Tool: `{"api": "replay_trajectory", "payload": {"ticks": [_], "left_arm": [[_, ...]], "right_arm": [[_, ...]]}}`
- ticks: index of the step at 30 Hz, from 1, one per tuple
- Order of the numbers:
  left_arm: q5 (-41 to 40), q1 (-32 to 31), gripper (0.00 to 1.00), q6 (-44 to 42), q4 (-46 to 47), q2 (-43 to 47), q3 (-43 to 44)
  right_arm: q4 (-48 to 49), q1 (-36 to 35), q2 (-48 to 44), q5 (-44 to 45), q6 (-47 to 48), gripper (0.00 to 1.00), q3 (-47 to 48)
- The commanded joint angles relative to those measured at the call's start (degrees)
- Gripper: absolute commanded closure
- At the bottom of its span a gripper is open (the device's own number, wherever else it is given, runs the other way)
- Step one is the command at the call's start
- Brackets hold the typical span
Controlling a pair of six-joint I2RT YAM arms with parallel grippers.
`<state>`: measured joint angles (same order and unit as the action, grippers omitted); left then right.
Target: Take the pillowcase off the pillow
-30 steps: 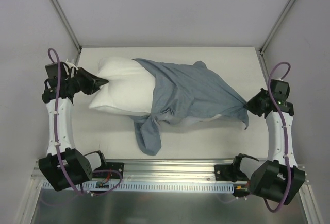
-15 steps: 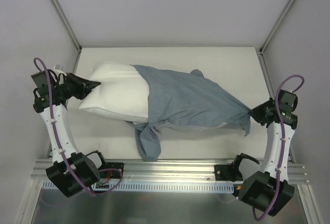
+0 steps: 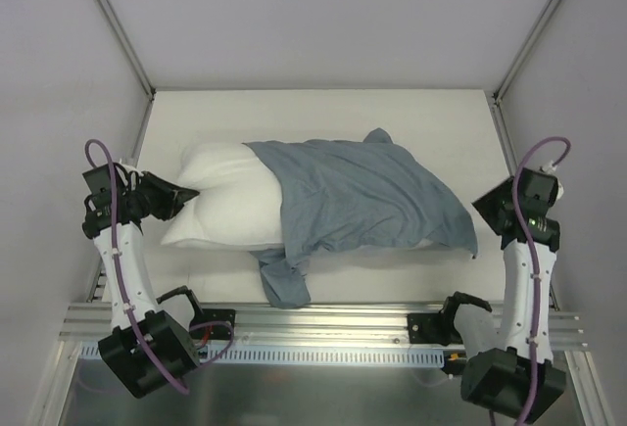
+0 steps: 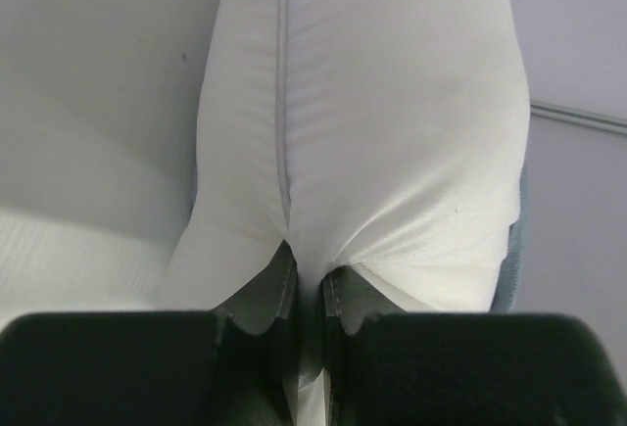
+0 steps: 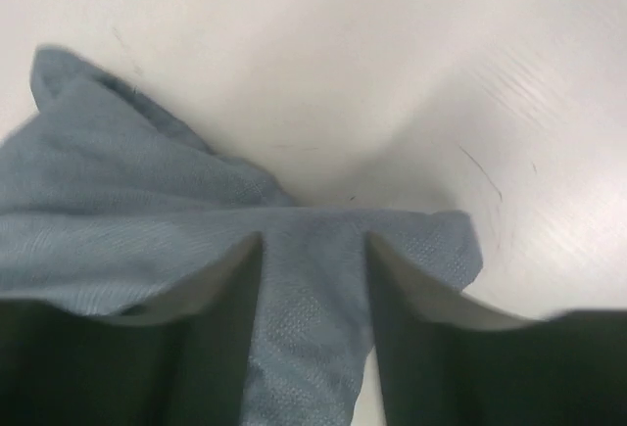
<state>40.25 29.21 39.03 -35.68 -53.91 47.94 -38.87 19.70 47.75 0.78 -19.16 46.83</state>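
Lowest in the top view, a loose flap of the pillowcase (image 3: 362, 196) trails toward the near rail. At middle left, the left end effector (image 4: 306, 277) is clenched on the middle of the left end of the pillow (image 3: 220, 206), whose left third lies bare on the worktop (image 3: 323, 113). At middle right, the right end effector (image 5: 313, 250) is released, its 2 fingers parted with slack cloth lying between them. It should probably bite deeper, on cloth only, then draw low toward the right edge along the pillow's long axis. The left should hold firm, and the trailing flap may snag.
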Motion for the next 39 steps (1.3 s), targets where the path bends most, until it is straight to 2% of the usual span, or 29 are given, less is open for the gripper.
{"api": "replay_trajectory", "payload": {"ticks": [1,2,4,5,7,8,11,12,18,20,23,25,26,27,28,29,31,33,34,36,39], "left_arm": [[-5.4,-0.4,1.00,-4.1,3.9,-0.7,-0.7],[-5.5,-2.5,1.00,-4.8,3.9,-0.6,-0.9],[-7.5,-5.2,1.00,-5.1,4.0,0.2,-1.1],[-8.2,-9.0,1.00,-5.2,3.9,0.2,-1.0],[-9.4,-13.1,1.00,-4.8,3.9,-0.7,-0.4],[-9.9,-17.1,1.00,-4.0,4.0,-1.3,0.0],[-11.9,-23.0,1.00,-3.7,4.1,-3.6,0.5],[-12.2,-25.8,1.00,-3.8,4.3,-4.4,0.7],[-11.5,-28.7,1.00,-5.1,4.7,-4.5,1.5],[-10.8,-28.8,1.00,-5.5,4.8,-4.4,1.7],[-10.1,-28.9,1.00,-6.1,4.8,-4.6,1.8],[-9.9,-28.9,1.00,-6.2,4.8,-4.6,1.6],[-9.8,-28.9,1.00,-6.2,4.8,-4.6,1.5],[-9.8,-28.9,1.00,-6.3,4.8,-4.5,1.5],[-10.1,-28.9,1.00,-6.2,4.7,-4.2,1.5],[-10.2,-28.9,1.00,-6.0,4.8,-3.4,1.5],[-10.8,-28.9,1.00,-5.9,4.8,-2.3,2.2],[-11.5,-28.9,1.00,-6.1,4.7,-0.6,2.8],[-11.5,-28.3,1.00,-6.3,4.7,0.0,3.2],[-10.6,-26.9,1.00,-7.4,4.4,1.3,3.8],[-6.8,-20.5,1.00,-7.5,3.8,2.5,4.1]], "right_arm": [[4.3,-9.9,4.2,4.5,5.0,0.46,9.8],[4.2,-17.3,5.7,8.7,5.6,0.27,13.5],[3.9,-23.5,7.6,12.5,6.2,0.13,17.1],[3.4,-29.1,10.6,13.5,6.3,0.10,21.1],[1.9,-34.7,14.3,15.8,7.3,0.07,25.7],[1.4,-39.9,18.7,16.9,8.1,0.07,30.3],[-1.0,-47.6,26.2,13.1,11.5,0.06,38.2],[-3.4,-49.3,32.1,11.8,12.5,0.05,44.4],[-16.4,-58.2,56.9,3.4,21.3,0.05,67.3],[-17.4,-59.7,60.8,0.5,22.0,0.07,73.0],[-16.7,-60.7,64.8,-4.0,21.7,0.14,75.8],[-16.1,-60.7,66.5,-4.3,21.0,0.26,76.1],[-16.6,-60.7,67.2,-3.4,20.1,0.39,76.6],[-17.2,-60.1,67.8,-1.8,19.7,0.74,77.0],[-18.1,-59.5,68.4,-1.1,19.3,0.89,77.1],[-18.3,-58.8,68.1,1.6,16.5,0.99,76.4],[-16.8,-55.5,64.3,5.1,14.2,0.99,73.5],[-13.6,-51.1,59.8,6.3,11.3,0.99,65.9],[-9.8,-49.4,54.5,6.3,10.8,0.99,59.8],[-5.7,-44.1,49.6,5.7,9.3,0.99,54.5],[-5.2,-37.2,43.0,6.6,9.0,0.99,48.4]]}}
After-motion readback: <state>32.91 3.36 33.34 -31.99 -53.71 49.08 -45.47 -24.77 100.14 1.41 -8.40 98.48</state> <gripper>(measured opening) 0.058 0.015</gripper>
